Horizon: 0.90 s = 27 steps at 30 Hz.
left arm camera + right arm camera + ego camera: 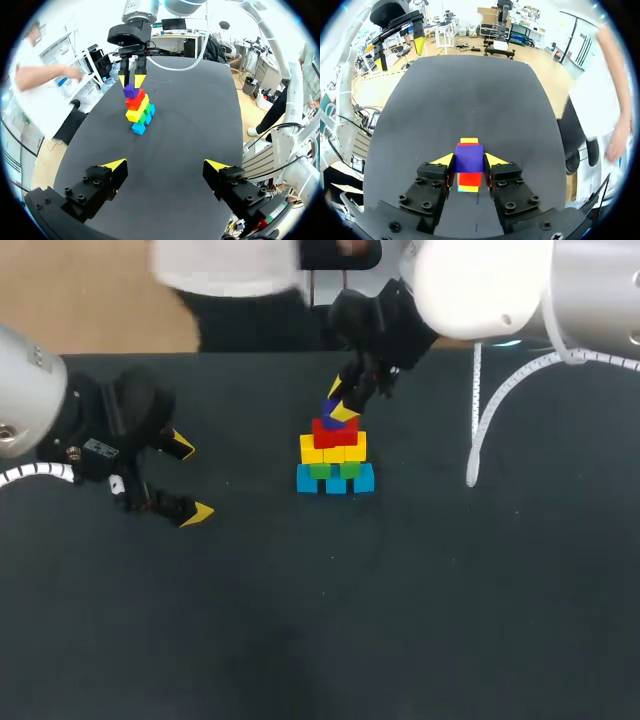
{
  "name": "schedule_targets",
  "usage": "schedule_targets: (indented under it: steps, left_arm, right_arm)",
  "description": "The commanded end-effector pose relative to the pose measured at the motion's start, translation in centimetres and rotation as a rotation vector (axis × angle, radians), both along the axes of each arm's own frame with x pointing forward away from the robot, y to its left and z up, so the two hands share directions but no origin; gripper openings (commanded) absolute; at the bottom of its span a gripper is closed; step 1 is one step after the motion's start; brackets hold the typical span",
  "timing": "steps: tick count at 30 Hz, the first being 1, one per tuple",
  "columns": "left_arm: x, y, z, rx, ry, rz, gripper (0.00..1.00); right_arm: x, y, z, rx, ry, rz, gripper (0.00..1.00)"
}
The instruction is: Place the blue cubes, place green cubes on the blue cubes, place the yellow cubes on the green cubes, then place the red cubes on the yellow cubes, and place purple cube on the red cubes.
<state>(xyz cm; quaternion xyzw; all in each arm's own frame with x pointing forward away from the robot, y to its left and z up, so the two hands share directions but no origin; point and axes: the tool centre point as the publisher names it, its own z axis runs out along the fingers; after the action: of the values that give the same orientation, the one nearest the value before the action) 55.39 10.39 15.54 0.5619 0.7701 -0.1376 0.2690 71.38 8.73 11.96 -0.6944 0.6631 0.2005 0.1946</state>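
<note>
**A:** Nearest the lens is our right gripper [470, 161]. Its 2 fingers are closed to the width of the purple cube [469, 156], with 1 yellow tip against each side face.

**B:** Where does that cube sit?

**A:** It sits on the red cubes [135, 101], at the top of the stack towards the far side of the table [450, 620]. Below these we see the yellow cubes [136, 113], the green cubes [145, 116] and the blue cubes [139, 128]. The blue cubes rest on the table.

**B:** Which step do we assign?

**A:** The 5th and last, in our judgement. All 4 lower tiers are built and the purple cube looks seated, though it is not yet released.

**B:** What does the next move call for?

**A:** We would part both fingers evenly and then rise straight up. That way neither tip drags the cube or nudges the narrow tower.

**B:** And our left gripper [166, 164]?

**A:** It is spread wide, holds nothing and is well apart from the stack.
</note>
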Motion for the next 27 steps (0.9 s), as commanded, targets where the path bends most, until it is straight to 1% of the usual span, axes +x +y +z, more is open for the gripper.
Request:
schedule_targets:
  steps: [1,14,15,19,27]
  left_arm:
    - [0.08,0.01,-0.05,-0.001,0.0,-0.001,1.0]
    - [0.08,0.01,-0.05,-0.001,0.0,-0.001,1.0]
    - [0.08,0.01,-0.05,-0.001,0.0,-0.001,1.0]
    - [0.08,0.01,-0.05,-0.001,0.0,-0.001,1.0]
    - [0.08,0.01,-0.05,-0.001,0.0,-0.001,1.0]
  right_arm:
    - [0.2,0.09,-0.06,-0.004,0.003,-0.001,0.0]
    - [0.31,0.05,-0.09,-0.008,0.002,-0.007,0.0]
    - [0.33,0.02,-0.1,-0.009,0.002,-0.007,0.02]
    - [0.36,-0.02,-0.12,-0.012,0.001,-0.008,0.22]
    - [0.33,-0.03,-0.09,-0.012,-0.001,-0.003,0.29]
